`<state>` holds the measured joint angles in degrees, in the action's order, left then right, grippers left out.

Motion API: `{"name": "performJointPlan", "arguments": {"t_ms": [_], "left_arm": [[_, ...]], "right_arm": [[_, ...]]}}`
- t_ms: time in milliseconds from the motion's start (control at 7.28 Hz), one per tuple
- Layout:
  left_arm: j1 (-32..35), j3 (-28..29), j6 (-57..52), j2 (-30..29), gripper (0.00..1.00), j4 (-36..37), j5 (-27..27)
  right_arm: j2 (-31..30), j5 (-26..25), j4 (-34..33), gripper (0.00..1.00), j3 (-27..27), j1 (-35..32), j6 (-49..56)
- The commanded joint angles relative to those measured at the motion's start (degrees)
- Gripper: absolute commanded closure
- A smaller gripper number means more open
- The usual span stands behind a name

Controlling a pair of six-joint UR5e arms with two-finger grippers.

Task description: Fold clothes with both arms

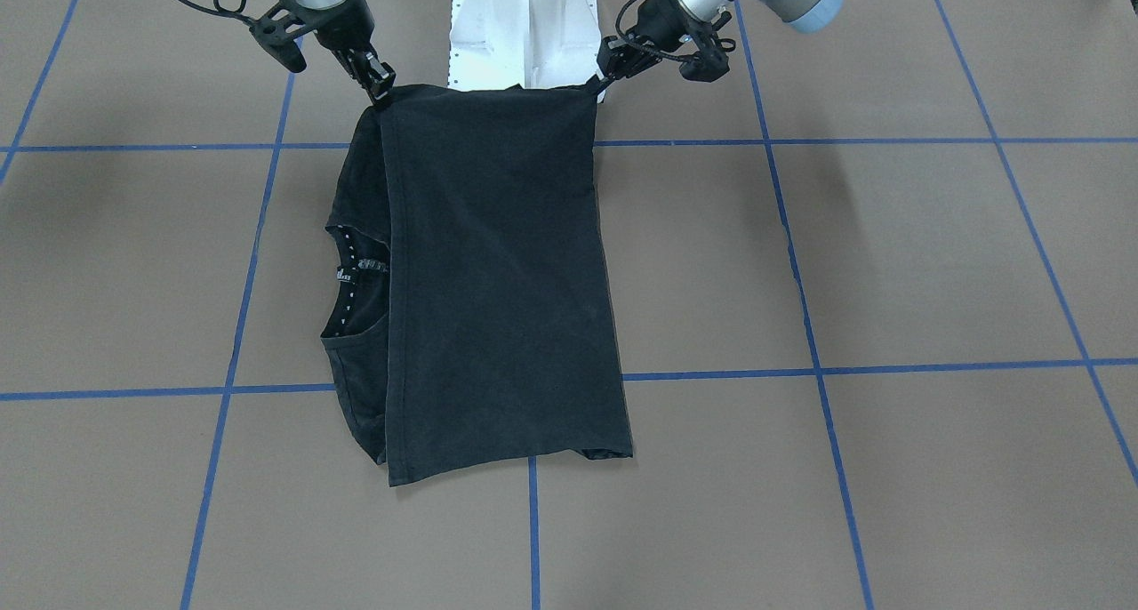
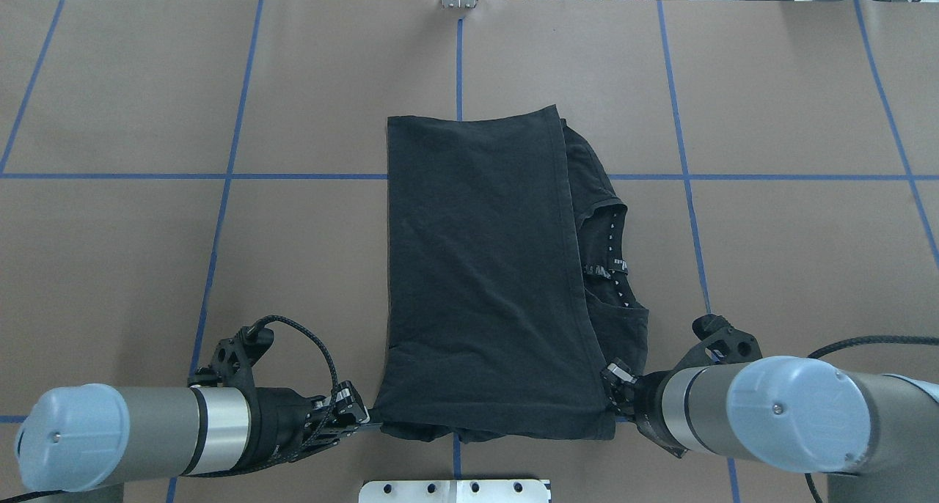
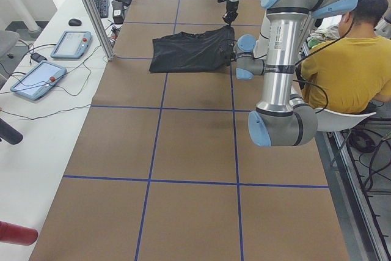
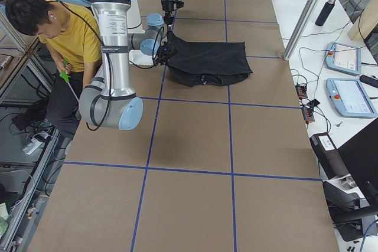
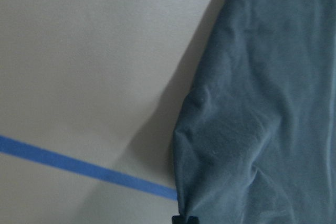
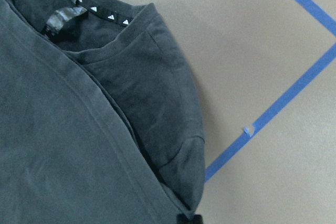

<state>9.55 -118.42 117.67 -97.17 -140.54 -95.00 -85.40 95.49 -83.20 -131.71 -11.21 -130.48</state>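
T-shirt [image 2: 484,268]: underlayers hidden beneath top panel. Lettering on collar label [image 2: 621,263]: too small to read. Tips of left claw [image 2: 365,416] and right claw [image 2: 613,387]: masked by hem corners.

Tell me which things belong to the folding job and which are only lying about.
Job:
T-shirt
left gripper and right gripper, both shut on its near corners

Lying about:
two pendants
keyboard
mouse

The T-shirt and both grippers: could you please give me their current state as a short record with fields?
Garment: black T-shirt, folded over itself, mostly lying on the table
Exposed part: collar, on the robot's right side
Left gripper: shut on the T-shirt's near left corner
Right gripper: shut on the near right corner
Near edge: stretched straight between the grippers
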Motion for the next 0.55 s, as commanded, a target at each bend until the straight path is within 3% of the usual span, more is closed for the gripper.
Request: {"name": "performJointPlan", "arguments": {"t_ms": [0, 137, 412], "left_arm": [[2.9, -3.0, -0.4, -0.2, 1.00, 0.3, -0.1], [8.1, -1.0, -1.1, -2.4, 1.00, 0.4, -1.4], [17.1, 7.6, -2.4, -9.4, 1.00, 0.9, -8.3]], "right_arm": [[-0.1, 1.4, -0.1, 1.00, -2.5, -2.3, 0.0], [0.7, 2.8, 0.0, 1.00, -1.6, -6.5, 0.5], [7.0, 13.6, 0.1, 1.00, 6.9, -18.1, 2.8]]}}
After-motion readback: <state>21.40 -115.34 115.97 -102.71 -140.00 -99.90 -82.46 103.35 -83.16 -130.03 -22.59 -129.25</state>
